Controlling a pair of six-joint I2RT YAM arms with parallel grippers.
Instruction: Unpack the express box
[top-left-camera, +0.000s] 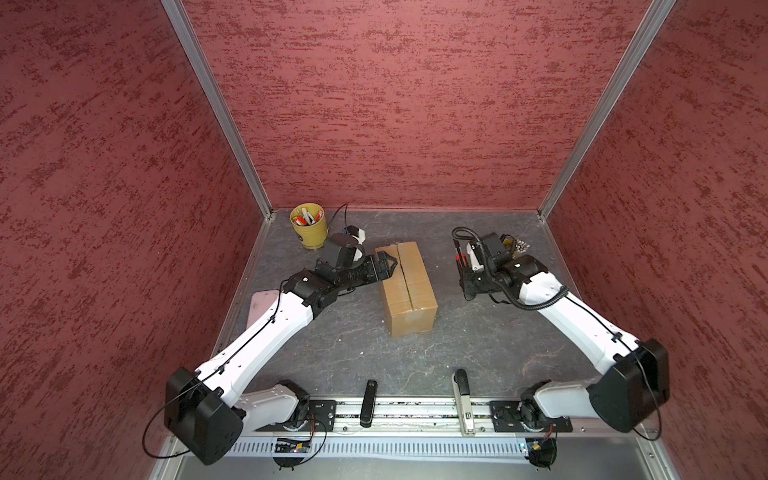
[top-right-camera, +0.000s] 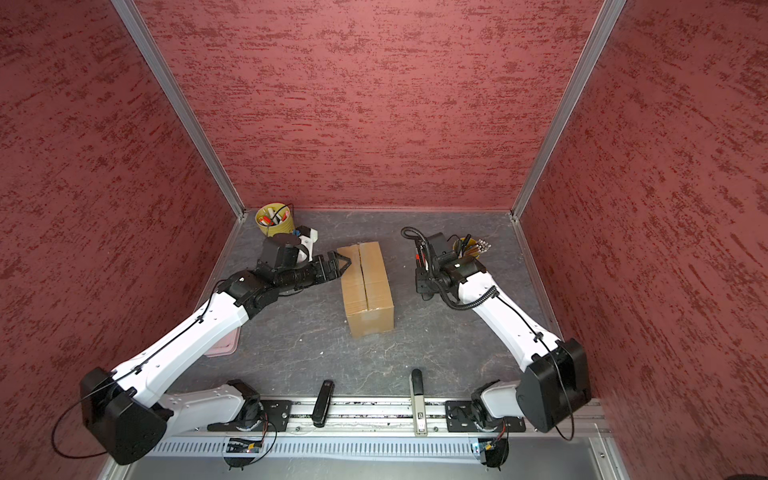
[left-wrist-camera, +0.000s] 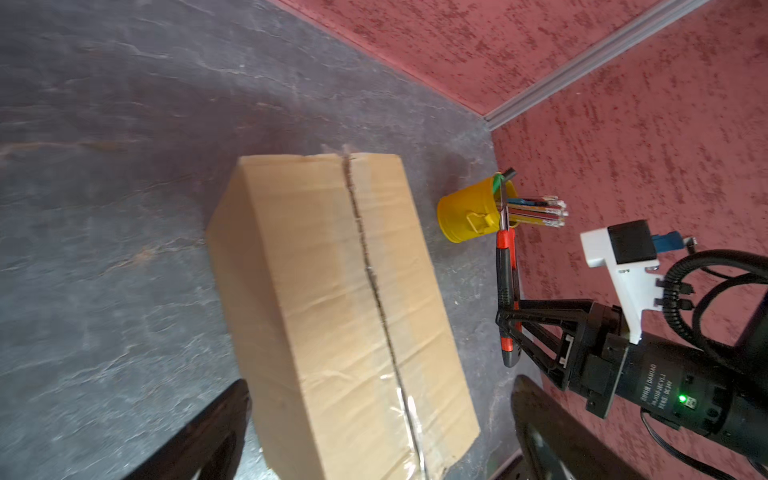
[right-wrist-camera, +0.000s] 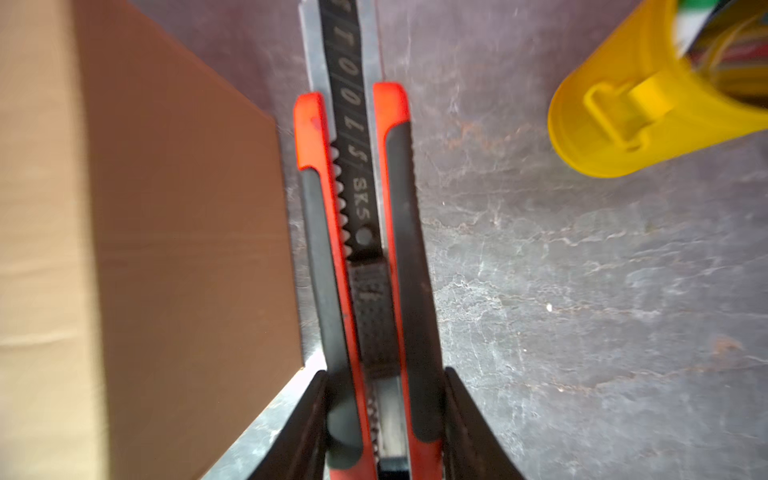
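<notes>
I see three rough red walls (top-left-camera: 395, 104) joined by aluminium corner posts (top-left-camera: 216, 104). They stand around a dark grey veined tabletop (top-left-camera: 415, 357), with a metal rail (top-left-camera: 415, 409) along its near edge.

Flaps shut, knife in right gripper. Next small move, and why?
Probably move the left gripper across to take the utility knife from the right one: the express box is closed, tape glints at the seam, the blade is out but beside the box, and the open left gripper hovers at its edge.
</notes>
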